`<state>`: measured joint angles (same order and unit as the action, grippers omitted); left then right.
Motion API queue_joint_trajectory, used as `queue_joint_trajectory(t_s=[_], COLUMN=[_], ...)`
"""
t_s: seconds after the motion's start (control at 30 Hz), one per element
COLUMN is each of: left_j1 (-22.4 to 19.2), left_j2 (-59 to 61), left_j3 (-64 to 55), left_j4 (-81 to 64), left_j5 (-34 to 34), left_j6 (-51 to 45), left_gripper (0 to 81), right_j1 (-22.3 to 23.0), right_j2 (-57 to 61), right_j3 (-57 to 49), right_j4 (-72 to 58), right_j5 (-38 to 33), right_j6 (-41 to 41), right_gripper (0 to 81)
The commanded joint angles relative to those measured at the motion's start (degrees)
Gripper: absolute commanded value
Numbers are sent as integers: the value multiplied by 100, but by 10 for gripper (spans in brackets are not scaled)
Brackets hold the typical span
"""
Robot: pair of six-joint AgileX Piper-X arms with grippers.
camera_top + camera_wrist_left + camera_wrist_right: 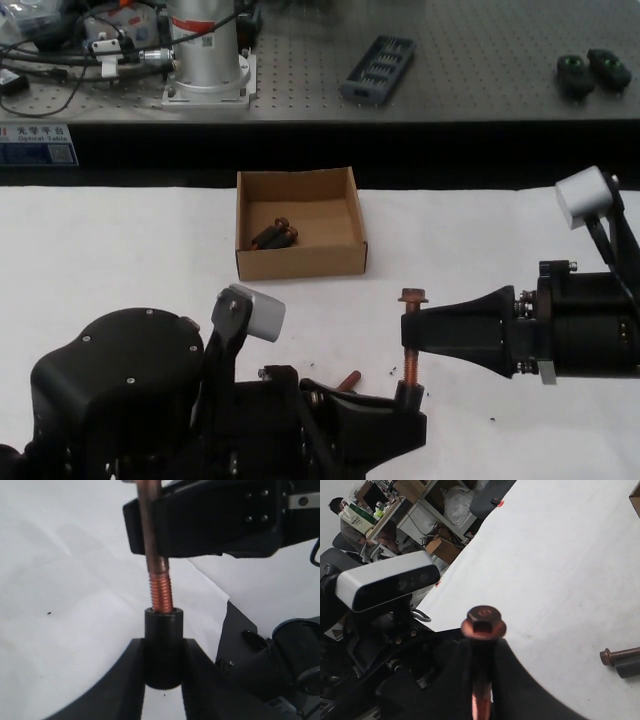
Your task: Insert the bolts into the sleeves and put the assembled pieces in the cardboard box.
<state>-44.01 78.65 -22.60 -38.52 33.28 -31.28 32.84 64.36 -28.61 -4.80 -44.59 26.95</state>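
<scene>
A white-covered bench [120,260] lies before a perforated metal table [450,60]. Near the bench's near edge a smooth copper-coloured bolt [411,368] with a hexagonal flanged head stands upright, its threaded tip meeting the mouth of a matte black cylindrical sleeve [163,630]. The right gripper [410,330] is clamped on the bolt's plain shank and the left gripper [163,667] is closed around the sleeve's rounded lower end. A loose bolt [347,381] lies just beside them, while the open brown cardboard box [300,262] toward the far edge holds dark assembled pieces [275,235].

The bolt's [156,555] tip is out of sight inside the sleeve [163,630]. The pieces [275,235] in the box [300,262] number two. A loose bolt [620,655] is cut off at the right wrist view's edge.
</scene>
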Motion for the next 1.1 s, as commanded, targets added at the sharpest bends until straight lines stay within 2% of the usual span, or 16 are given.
queue_joint_trajectory(t_s=[0.0, 0.33, 0.5, 0.53, 0.67, 0.7, 0.73, 0.83, 0.9, 1.07], left_j1=[21, 35, 35, 35, 35, 35, 35, 35, 35, 35], left_j2=[-29, -29, -29, -29, -29, -29, -29, -29, -29, -29], left_j3=[-53, -63, -63, -63, -63, -63, -63, -63, -63, -73], left_j4=[-277, -644, -626, -626, -651, -687, -771, -1150, -1397, -1778], left_j5=[-736, -1060, -1060, -1060, -1176, -1240, -1378, -1854, -2186, -2859], left_j6=[-597, -1173, -1173, -1173, -969, -865, -790, -725, -725, -725], left_gripper=[97, 97, 97, 97, 97, 97, 97, 97, 97, 97], right_j1=[5, 5, 5, 5, 5, 5, 5, 5, -20, -392], right_j2=[-72, -72, -72, -72, -72, -86, -96, -219, -358, -753], right_j3=[-16, -16, -16, -16, -16, -31, -48, -137, -187, -149], right_j4=[89, 103, 67, 67, 105, 105, 105, 115, 237, 1152], right_j5=[-198, -206, -619, -660, -518, -491, -521, -679, -618, 203], right_j6=[-69, -142, -366, -367, -166, -115, -74, -41, -41, -115], right_gripper=[43, 43, 22, 70, 449, 512, 515, 420, 385, 383])
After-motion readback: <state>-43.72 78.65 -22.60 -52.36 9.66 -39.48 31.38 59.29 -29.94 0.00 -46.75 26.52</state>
